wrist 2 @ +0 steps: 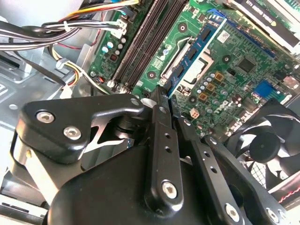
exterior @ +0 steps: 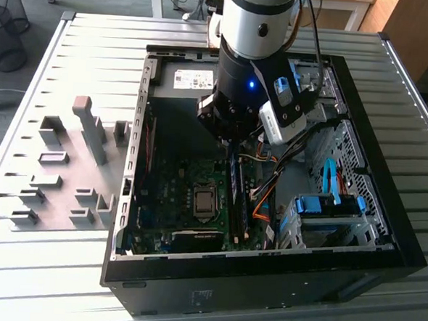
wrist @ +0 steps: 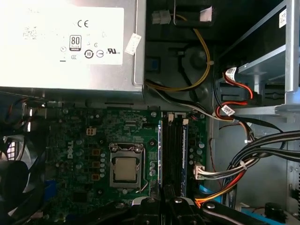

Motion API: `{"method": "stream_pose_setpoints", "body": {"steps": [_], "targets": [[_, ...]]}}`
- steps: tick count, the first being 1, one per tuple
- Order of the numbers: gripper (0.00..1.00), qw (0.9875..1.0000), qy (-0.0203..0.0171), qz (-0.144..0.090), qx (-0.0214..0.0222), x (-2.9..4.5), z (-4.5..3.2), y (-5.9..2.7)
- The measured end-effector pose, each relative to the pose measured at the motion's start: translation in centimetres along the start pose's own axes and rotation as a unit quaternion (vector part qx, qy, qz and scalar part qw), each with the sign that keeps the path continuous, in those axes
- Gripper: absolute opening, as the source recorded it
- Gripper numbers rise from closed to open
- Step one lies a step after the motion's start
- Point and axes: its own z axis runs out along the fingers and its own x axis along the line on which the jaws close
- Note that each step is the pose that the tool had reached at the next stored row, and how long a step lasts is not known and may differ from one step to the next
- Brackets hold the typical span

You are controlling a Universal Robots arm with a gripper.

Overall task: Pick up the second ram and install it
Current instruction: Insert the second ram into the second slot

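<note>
While the arm point(exterior: 254, 32) hangs over the open case point(exterior: 135, 199), the gripper point(wrist 2: 161, 101) sits low above the board's point(wrist: 93, 136) RAM slots point(wrist: 172, 150), fingers together, clamped on a thin edge-on stick, seemingly the ram point(wrist 2: 165, 93). Insertion looks underway; seating needs straight alignment with the slot.

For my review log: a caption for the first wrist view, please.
Gripper poised low over the green motherboard at its black memory slots, beside the silver processor.
</note>
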Motion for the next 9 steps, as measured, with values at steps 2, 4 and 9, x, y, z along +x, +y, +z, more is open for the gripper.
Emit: {"method": "stream_pose_setpoints", "body": {"steps": [2,4,9], "targets": [[0.14,1.0000,0.0000,0.000,0.0001,0.01,0.00,0.00],[0.14,1.0000,0.0000,0.000,0.0001,-0.01,0.01,0.00],[0.14,1.0000,0.0000,0.000,-0.0012,-0.87,0.16,-0.02]]}}
